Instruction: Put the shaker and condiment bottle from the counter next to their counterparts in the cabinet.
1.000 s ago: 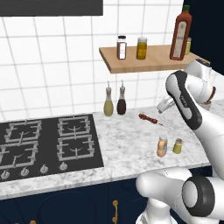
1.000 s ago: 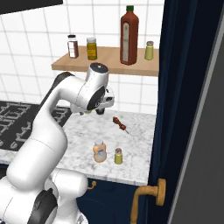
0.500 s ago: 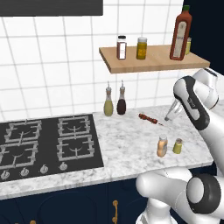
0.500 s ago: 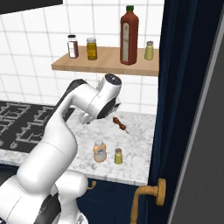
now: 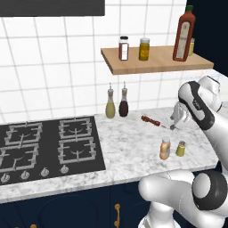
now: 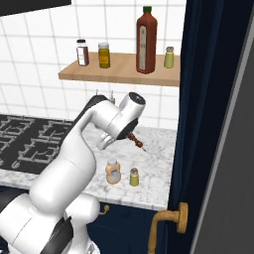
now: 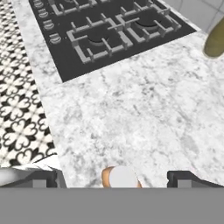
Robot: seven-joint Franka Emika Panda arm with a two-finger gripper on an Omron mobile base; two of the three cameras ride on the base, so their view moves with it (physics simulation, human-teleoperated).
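Observation:
The peach-orange condiment bottle stands near the front right of the marbled counter, with the tiny yellow-green shaker just right of it. My gripper hangs open a little above and behind them. In the hand view the bottle's pale cap sits low between my wide-apart fingertips. From the right I see the bottle and shaker below my gripper. On the wooden cabinet shelf stand the tall red-brown bottle and the twin shaker.
Two jars stand on the shelf's left part. Yellow and dark cruets stand by the wall, with a red skewer-like item on the counter behind the bottle. The black hob lies left. A navy cupboard door rises at right.
My arm has swung right and lowered, bringing the hand down over the bottle and shaker. The gripper stays open, and the bottle and shaker have not moved.

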